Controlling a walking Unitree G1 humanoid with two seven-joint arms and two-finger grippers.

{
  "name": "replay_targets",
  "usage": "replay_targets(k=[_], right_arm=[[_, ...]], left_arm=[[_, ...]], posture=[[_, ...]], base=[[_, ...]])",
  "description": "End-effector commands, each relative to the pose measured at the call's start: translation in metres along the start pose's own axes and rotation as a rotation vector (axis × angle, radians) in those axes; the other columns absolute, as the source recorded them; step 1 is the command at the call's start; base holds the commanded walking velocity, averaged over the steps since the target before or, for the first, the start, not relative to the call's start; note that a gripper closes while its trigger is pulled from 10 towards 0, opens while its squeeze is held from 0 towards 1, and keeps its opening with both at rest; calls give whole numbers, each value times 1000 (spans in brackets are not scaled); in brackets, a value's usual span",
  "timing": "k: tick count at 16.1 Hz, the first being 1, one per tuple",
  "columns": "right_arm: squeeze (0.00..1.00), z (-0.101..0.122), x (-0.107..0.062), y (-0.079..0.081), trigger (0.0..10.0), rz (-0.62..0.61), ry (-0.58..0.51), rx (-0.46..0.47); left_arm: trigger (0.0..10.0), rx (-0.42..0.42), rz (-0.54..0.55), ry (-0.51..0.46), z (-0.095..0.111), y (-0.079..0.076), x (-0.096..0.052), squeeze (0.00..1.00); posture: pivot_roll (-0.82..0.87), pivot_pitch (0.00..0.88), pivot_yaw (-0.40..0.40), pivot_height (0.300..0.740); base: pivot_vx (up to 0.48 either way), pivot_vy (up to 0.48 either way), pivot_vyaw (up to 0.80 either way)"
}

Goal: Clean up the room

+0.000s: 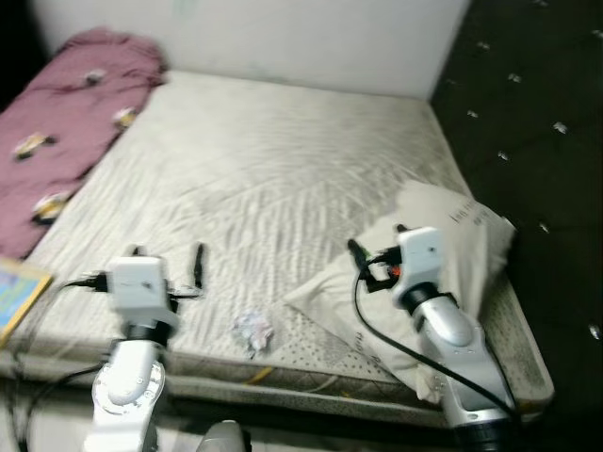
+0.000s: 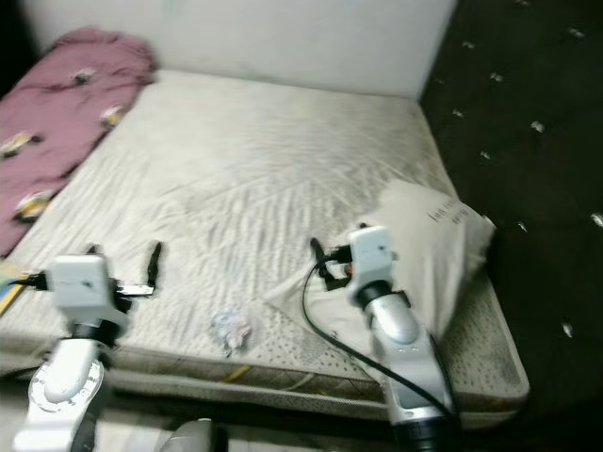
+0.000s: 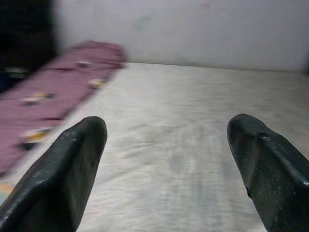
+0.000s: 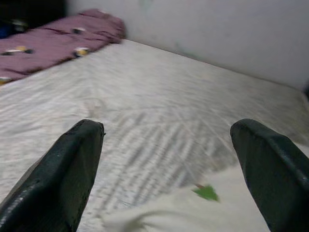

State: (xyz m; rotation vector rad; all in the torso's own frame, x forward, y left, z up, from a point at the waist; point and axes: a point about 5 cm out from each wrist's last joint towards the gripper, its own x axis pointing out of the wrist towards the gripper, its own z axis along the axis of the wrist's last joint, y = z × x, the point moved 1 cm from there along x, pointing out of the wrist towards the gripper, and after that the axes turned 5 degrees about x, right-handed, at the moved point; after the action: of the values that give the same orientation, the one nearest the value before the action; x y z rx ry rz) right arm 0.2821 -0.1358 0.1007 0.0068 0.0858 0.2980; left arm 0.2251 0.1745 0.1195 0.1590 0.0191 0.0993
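A bare off-white mattress (image 1: 283, 169) lies before me. A small crumpled wrapper (image 1: 252, 331) rests near its front edge, between my two arms. A white pillow (image 1: 452, 245) lies at the front right corner, with a small green scrap (image 4: 206, 193) on it. My left gripper (image 1: 168, 260) hovers open over the front left of the mattress, left of the wrapper, with nothing between its fingers (image 3: 72, 164). My right gripper (image 1: 377, 243) is open above the pillow's near edge, and its fingers (image 4: 72, 164) are empty too.
A pink blanket (image 1: 66, 122) with small printed patches is bunched along the far left side. A colourful book (image 1: 17, 294) lies at the left edge. A dark studded panel (image 1: 537, 113) borders the right side, and a white wall (image 1: 283, 38) closes the back.
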Motion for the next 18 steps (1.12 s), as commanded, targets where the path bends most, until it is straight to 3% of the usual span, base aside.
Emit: replay_targets(k=[1, 3, 8, 10, 12, 16, 18], right_arm=[[0, 0, 1, -4, 10000, -7, 8, -7], [0, 2, 3, -4, 10000, -12, -1, 12], [0, 5, 5, -8, 10000, -55, -1, 19], [0, 5, 6, -8, 10000, -53, -1, 16], [0, 5, 6, -9, 10000, -56, 1, 18], [0, 6, 6, -9, 10000, -58, 1, 16], [0, 6, 6, -10, 10000, -68, 3, 17]], left_arm=[[10000, 5, 3, 20, -1, -2, 1, 0], [10000, -40, -17, 38, -3, -2, 1, 0], [10000, -88, -34, 16, 1, -5, 6, 0], [10000, -109, -37, 26, 0, -3, 5, 0], [10000, -123, -35, 26, 0, -4, 6, 0], [10000, -132, -22, 14, 2, -4, 6, 0], [10000, -127, 3, -22, 5, -1, 7, 0]], posture=[[-5, 19, -64, 740], [-5, 22, -51, 740], [-14, 36, -47, 740], [-15, 39, -49, 740], [-17, 41, -53, 740], [-20, 39, -54, 740], [-23, 40, -54, 740]], base=[[0, 0, 0], [0, 0, 0], [0, 463, 0], [0, 480, -681], [0, 480, -800], [0, 435, 0], [0, 0, 0]])
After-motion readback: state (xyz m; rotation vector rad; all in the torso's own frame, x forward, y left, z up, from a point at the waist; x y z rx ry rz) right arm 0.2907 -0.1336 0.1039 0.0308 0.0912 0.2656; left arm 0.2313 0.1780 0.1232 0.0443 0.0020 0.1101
